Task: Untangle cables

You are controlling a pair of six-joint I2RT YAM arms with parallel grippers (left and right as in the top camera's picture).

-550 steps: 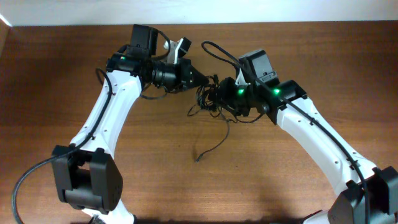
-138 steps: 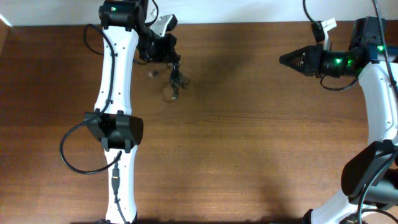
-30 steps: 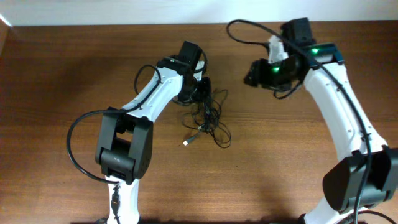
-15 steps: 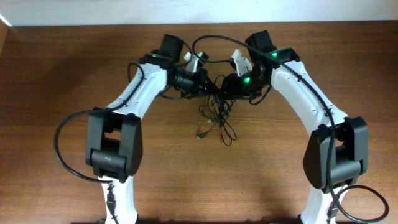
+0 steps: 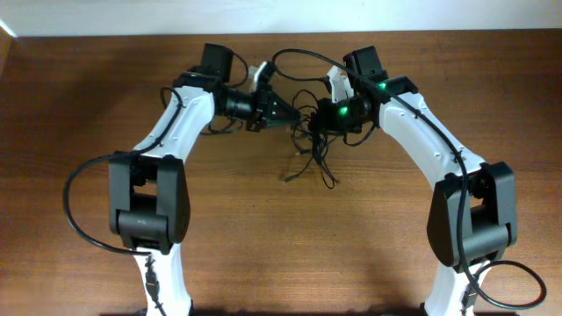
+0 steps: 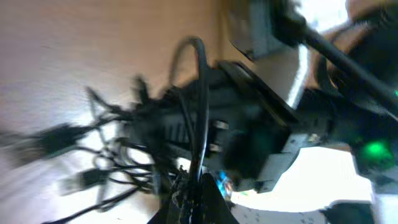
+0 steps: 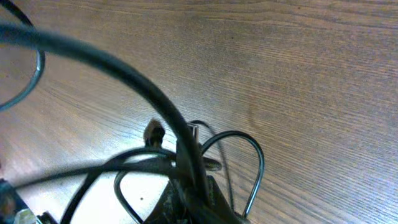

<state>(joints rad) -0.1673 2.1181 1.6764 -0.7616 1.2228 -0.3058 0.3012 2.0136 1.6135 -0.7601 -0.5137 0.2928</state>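
Observation:
The cables (image 5: 310, 140) hang as a black tangle at the back middle of the table, between the two grippers. My left gripper (image 5: 292, 114) points right and is shut on a strand. My right gripper (image 5: 317, 119) faces it, almost touching, and is shut on the same tangle. Loose ends trail toward me, one ending in a plug (image 5: 287, 178). In the left wrist view the left gripper (image 6: 198, 199) pinches a cord (image 6: 201, 93), with more cables (image 6: 93, 165) blurred at left. In the right wrist view the right gripper (image 7: 194, 202) clamps a cord (image 7: 124, 71) beside a loop (image 7: 252, 165).
The brown wooden table (image 5: 263, 254) ends at a white wall strip (image 5: 88, 17) at the back. The right arm's thicker cable (image 5: 299, 60) arcs above the grippers. Both white arms (image 5: 167, 132) (image 5: 430, 140) slant in from the near corners.
The right gripper has closed on the tangle. The left gripper has come down a little, and the trailing cords now sit shorter on the table.

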